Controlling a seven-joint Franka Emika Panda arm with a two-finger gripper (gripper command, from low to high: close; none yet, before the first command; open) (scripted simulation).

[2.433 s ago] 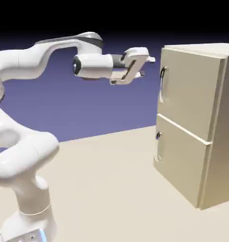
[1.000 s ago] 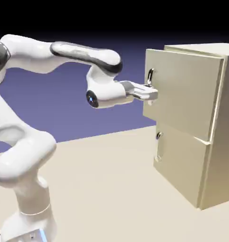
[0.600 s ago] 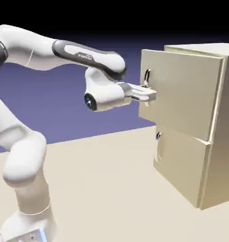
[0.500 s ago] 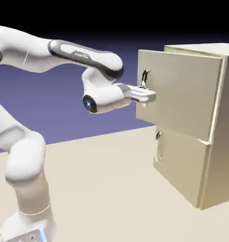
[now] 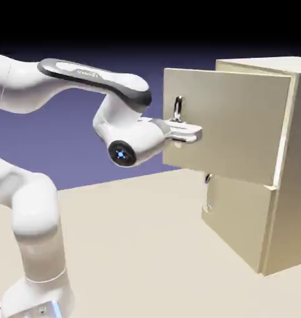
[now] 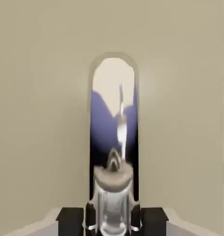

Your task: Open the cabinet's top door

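The tall beige cabinet [image 5: 289, 155] stands at the right of the exterior view. Its top door [image 5: 239, 124] is swung partly out toward the left, its free edge well off the cabinet front. A curved silver handle [image 5: 178, 109] sits near that edge. My gripper [image 5: 191, 133] is shut on the handle's lower part. In the hand view the shiny handle [image 6: 114, 138] fills the middle, its lower end pinched between my dark fingertips [image 6: 73, 217], with the beige door panel [image 6: 39, 115] behind it.
The shorter lower door [image 5: 239, 214] stays flush with the cabinet, its small handle [image 5: 208, 194] just below the swung panel. The white arm [image 5: 84, 81] arches in from the left above the beige tabletop [image 5: 146, 248].
The top door has swung further out to the left with the handle in my grip. The hand and forearm have drawn back leftward and turned more toward the camera.
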